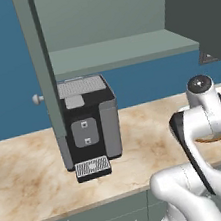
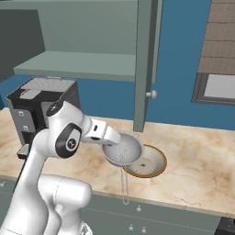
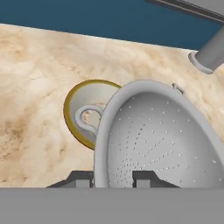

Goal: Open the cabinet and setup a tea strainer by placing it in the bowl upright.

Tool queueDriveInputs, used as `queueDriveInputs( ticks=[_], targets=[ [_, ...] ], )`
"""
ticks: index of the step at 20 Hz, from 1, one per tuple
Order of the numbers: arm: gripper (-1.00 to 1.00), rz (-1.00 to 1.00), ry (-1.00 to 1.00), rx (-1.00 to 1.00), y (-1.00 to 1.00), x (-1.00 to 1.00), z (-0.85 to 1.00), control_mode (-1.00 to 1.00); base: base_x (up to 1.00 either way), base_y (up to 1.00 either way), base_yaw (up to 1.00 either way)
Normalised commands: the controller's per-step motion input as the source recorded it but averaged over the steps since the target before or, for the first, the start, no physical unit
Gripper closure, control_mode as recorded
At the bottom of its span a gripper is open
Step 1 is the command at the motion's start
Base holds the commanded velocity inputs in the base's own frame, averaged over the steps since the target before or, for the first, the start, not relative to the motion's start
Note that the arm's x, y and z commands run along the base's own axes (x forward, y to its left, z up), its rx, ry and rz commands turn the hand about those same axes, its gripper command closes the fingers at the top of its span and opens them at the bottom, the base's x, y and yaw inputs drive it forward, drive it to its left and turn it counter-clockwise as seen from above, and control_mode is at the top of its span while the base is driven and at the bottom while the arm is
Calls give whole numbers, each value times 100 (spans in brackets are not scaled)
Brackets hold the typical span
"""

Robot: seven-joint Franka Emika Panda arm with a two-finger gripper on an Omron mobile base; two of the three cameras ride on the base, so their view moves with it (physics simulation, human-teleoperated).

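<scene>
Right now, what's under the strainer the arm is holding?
Under the round grey mesh tea strainer, held tilted in the jaws above the counter, sits the shallow tan bowl on the marble counter. The strainer covers the bowl's left side.

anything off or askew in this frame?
Nothing spilled or broken. The grey metal mesh tea strainer sits tilted in the hand, above the counter beside the shallow tan bowl, not yet in it. Both grey-green cabinet doors hang open.

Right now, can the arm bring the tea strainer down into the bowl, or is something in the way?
Probably yes. The gripper holds the tea strainer just above the bowl, overlapping its left rim. The open cabinet door hangs behind, apart from it, and the bowl looks empty.
</scene>
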Motion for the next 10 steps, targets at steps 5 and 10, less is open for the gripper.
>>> queueDriveInputs(
  ticks=[5,10],
  targets=[
    [100,0,4,0,-48,36,-42,-100,0,0,0],
    [100,0,3,0,-21,32,-42,-100,0,0,0]
  ],
)
